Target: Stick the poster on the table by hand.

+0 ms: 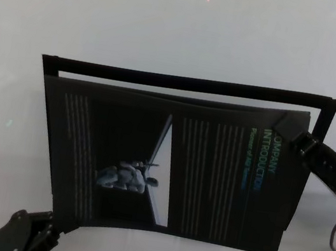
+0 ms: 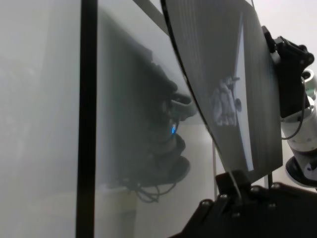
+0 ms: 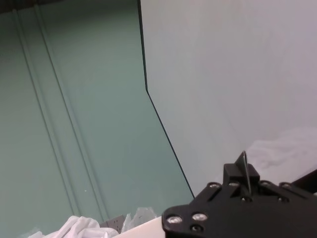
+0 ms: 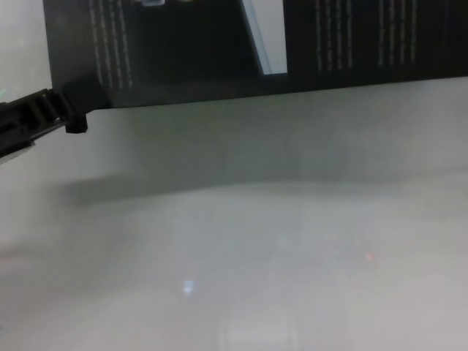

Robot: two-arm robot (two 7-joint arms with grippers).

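**A:** ok so what's the layout here? Start big.

**B:** Biggest thing is the table (image 1: 171,29), pale grey-white, fills basically the whole head view. Over the middle of it is the poster (image 1: 211,178), a big black sheet with columns of tiny pale text, a white slanted strip and a bluish picture near its centre. It isn't lying flat: the chest view shows its near edge off the surface with a soft shadow on the table below, and the left wrist view shows the sheet bowed.

**A:** and that black outline behind it?

**B:** A thin black frame (image 1: 188,82) runs along the far edge and down the right side of the poster, a sliver of table showing between the two.

**A:** who's got hold of it?

**B:** Both arms. The left gripper (image 1: 48,226) is clamped on the near left corner; the chest view shows its fingers (image 4: 73,110) pinched narrow on that corner. The right gripper (image 1: 295,139) is at the far right corner, closed tight on the sheet there; in the right wrist view the paper edge stands up thin between its pads.
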